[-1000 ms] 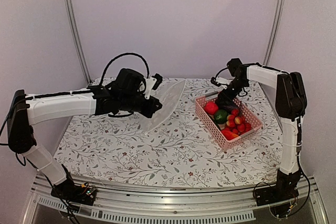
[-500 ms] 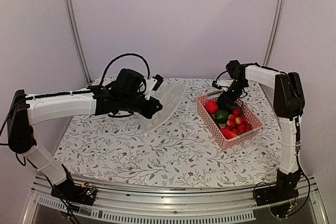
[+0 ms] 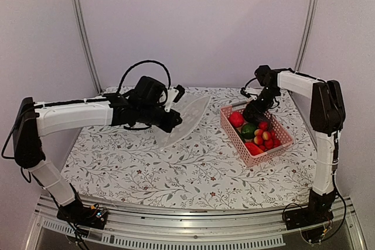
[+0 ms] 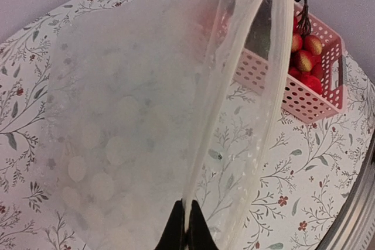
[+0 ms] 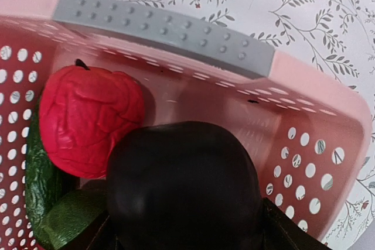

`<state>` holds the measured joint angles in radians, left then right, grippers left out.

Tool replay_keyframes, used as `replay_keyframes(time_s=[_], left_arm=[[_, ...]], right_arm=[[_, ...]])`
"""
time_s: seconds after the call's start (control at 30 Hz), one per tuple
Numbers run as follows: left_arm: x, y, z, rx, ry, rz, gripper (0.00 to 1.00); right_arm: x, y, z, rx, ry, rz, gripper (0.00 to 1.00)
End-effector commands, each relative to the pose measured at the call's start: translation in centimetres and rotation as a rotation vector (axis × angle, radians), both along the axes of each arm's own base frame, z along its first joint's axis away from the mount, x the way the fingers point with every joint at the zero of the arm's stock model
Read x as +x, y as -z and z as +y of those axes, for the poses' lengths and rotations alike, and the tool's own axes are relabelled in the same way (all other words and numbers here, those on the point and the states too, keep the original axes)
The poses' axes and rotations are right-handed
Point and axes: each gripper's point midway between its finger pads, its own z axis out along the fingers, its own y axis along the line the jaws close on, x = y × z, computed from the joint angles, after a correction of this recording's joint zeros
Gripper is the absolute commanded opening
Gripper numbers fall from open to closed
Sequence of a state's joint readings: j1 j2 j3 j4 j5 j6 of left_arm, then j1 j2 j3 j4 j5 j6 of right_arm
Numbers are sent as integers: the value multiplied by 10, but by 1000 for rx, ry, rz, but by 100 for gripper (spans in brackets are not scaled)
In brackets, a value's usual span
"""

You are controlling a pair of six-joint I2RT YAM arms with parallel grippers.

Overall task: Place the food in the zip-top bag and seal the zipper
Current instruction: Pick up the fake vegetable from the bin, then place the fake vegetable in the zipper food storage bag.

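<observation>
The zip-top bag (image 4: 135, 98) is clear, filmy plastic. Smooth eggplant (image 5: 181, 185), wrinkled red fruit (image 5: 94, 121); the basket (image 5: 316, 80) is matt plastic.

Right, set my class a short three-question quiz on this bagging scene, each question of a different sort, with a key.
1. True or false: some of the food already lies inside the zip-top bag.
2. Which piece sits between the fingers of the right gripper? A) a banana B) the dark eggplant C) a carrot
3. Fill in: the ___ gripper is pinched shut on the bag's rim, holding it up.
Key: 1 false; the bag is empty and the food is all in the pink basket. 2 B. 3 left; the left gripper clamps the rim.
</observation>
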<state>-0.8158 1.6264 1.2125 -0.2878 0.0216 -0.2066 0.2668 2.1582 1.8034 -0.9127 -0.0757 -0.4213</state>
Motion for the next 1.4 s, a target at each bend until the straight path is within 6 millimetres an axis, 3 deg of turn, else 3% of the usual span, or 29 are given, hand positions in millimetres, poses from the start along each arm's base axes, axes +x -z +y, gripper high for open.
replay_keyframes(time_s=[0.0, 0.17, 0.33, 0.57, 0.87, 1.1, 1.37], left_arm=[[7, -11, -5, -22, -23, 8, 0], [18, -22, -13, -91, -81, 15, 0], [32, -38, -36, -212, -113, 43, 0], [36, -69, -74, -363, -86, 93, 0], [25, -93, -98, -490, -60, 195, 0], [20, -111, -106, -521, -47, 211, 0], [3, -123, -114, -560, -5, 262, 0]], right_arm=[[-4, -79, 22, 169, -22, -141, 51], [-25, -149, 52, 394, -128, -246, 42], [-55, -217, 79, 625, -253, -325, 36], [-103, -275, 104, 889, -477, -414, 31], [-161, -332, 117, 1128, -690, -519, 23], [-194, -382, 146, 1247, -831, -528, 21], [-197, -387, 188, 1296, -924, -506, 20]])
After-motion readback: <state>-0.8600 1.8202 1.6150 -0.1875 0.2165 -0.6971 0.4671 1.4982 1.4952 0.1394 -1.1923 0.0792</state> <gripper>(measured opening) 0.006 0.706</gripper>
